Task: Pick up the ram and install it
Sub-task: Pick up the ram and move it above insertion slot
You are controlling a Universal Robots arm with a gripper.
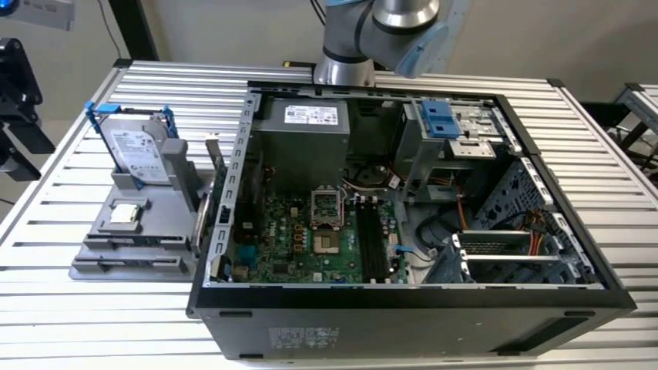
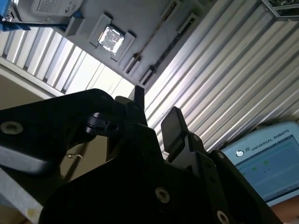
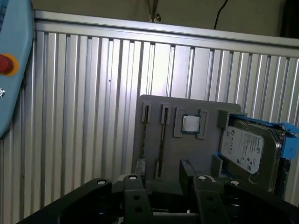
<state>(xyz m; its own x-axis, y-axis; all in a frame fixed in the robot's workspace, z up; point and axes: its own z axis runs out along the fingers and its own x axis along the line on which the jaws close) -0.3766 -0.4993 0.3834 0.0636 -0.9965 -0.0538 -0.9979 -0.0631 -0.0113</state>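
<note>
The ram (image 1: pixel 214 163) is a thin dark board standing on edge in the grey holder (image 1: pixel 119 247), towards the holder's front. In the first wrist view the ram (image 3: pixel 161 140) appears edge-on as a dark strip in a long slot of the holder (image 3: pixel 187 154). My gripper (image 3: pixel 163 170) is high above the holder, open, with nothing between its black fingers (image 3: pixel 187 169). In the second wrist view the gripper (image 2: pixel 156 112) shows the same gap. The motherboard's black memory slots (image 1: pixel 372 245) lie inside the open case (image 1: pixel 411 297).
A silver hard drive in a blue frame (image 1: pixel 139 150) stands at the holder's back, and a small square chip (image 1: pixel 125 213) lies in a recess. The arm (image 1: pixel 370 31) rises behind the case. A pendant screen (image 2: pixel 266 163) sits off the slatted table (image 1: pixel 62 308).
</note>
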